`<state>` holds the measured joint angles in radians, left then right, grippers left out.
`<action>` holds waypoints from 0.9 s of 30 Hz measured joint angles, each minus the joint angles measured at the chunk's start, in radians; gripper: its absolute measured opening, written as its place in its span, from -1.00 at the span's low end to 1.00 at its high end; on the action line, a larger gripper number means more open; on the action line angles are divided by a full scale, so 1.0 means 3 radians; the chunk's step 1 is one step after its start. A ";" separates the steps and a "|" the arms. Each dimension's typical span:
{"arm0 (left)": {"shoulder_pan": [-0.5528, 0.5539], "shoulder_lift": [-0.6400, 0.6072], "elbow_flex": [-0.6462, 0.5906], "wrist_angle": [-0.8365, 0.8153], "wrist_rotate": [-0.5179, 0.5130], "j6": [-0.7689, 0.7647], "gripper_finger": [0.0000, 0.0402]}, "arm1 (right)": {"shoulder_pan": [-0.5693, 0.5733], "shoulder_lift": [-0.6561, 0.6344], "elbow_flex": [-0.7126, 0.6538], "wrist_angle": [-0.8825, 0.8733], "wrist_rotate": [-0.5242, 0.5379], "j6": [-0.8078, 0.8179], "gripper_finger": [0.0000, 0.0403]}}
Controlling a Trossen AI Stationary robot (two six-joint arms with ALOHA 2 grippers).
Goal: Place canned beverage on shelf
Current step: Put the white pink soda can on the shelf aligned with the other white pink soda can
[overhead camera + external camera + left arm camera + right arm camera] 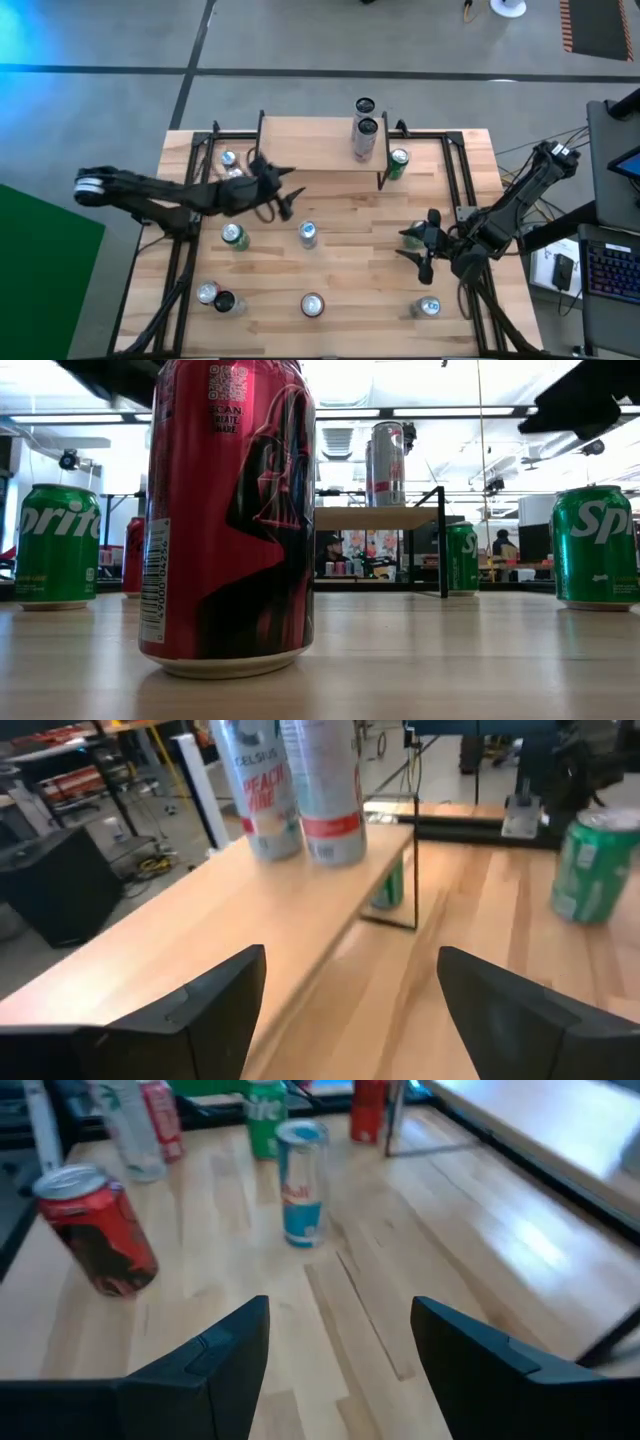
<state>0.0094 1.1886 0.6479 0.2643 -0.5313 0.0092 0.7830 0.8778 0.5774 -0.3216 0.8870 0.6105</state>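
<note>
Hovering beside the shelf point(320, 143), the left gripper point(283, 190) holds nothing, fingers apart. The right gripper point(421, 247) waits near the table's right edge, likewise spread and empty.

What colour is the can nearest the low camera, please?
Red with a dark figure; low view.

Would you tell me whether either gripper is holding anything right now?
Nothing is held: the left gripper and right gripper both show open, empty fingers.

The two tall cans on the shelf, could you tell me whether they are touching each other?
Cannot tell. In the left wrist view the two tall cans overlap on the shelf, one partly behind the other, so neither a gap nor contact shows.
</note>
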 joint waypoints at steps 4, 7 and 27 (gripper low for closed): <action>-0.0333 -0.0416 -0.0062 -0.0538 -0.0205 -0.0392 0.39 | -0.0001 -0.0208 -0.0079 0.0169 0.0013 -0.0305 0.16; -0.0519 -0.0557 -0.0027 -0.0968 -0.0216 -0.0741 0.39 | -0.0003 -0.0376 -0.0198 0.0360 0.0013 -0.0494 0.16; -0.1249 0.0005 0.1334 -0.3938 -0.0023 -0.3092 0.39 | -0.0095 -0.1135 -0.0463 0.0508 -0.0005 -0.1158 0.16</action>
<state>-0.3652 1.1900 1.0481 -0.9172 -0.5381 -0.9183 0.7544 0.5373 0.4385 -0.1692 0.8855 0.2631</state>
